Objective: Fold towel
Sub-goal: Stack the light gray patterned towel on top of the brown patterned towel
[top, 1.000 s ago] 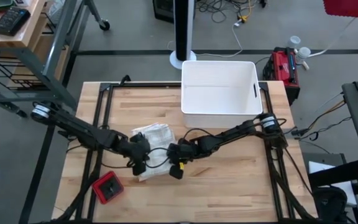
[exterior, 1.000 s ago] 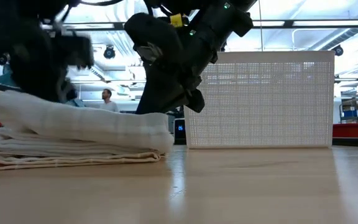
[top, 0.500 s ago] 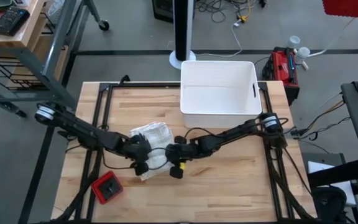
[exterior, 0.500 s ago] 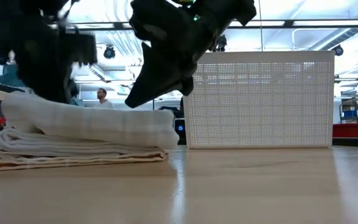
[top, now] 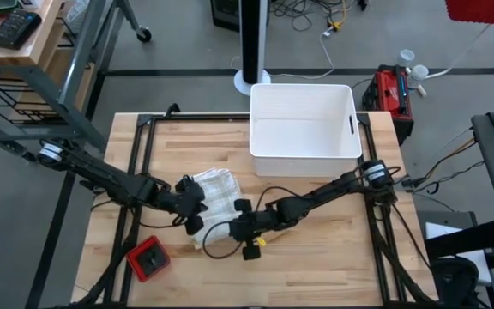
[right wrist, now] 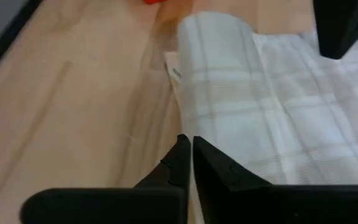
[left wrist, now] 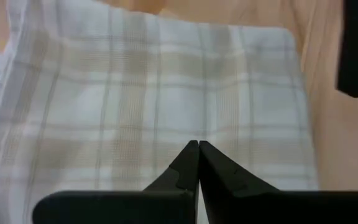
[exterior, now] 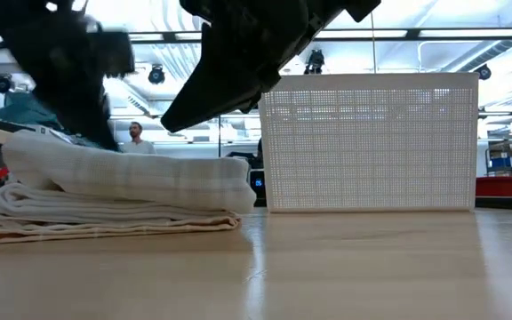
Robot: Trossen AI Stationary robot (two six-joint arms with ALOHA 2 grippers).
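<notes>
The white towel with pale checks (top: pixel 214 190) lies folded in a thick stack (exterior: pixel 123 182) on the wooden table, left of the middle. My left gripper (top: pixel 195 218) is shut and its tips (left wrist: pixel 198 144) stand over the towel's top layer (left wrist: pixel 166 81). My right gripper (top: pixel 233 225) is shut too. It hangs above the table beside the towel's near right edge (right wrist: pixel 185 74), and the low view shows its tips (exterior: pixel 164 130) clear of the cloth. My left gripper points slantwise down at the towel's top layer with shut fingers. Whether its tips touch the cloth, I cannot tell.
A white perforated bin (top: pixel 303 120) stands at the far side of the table, right of the towel (exterior: pixel 372 142). A red and black block (top: pixel 148 259) lies near the table's near left corner. Bare wood stretches along the near edge and to the right.
My right gripper has drawn back from the towel toward the table's near edge, risen a little and rolled about its own axis, staying shut. The towel lies folded as before; its top fold has settled slightly.
</notes>
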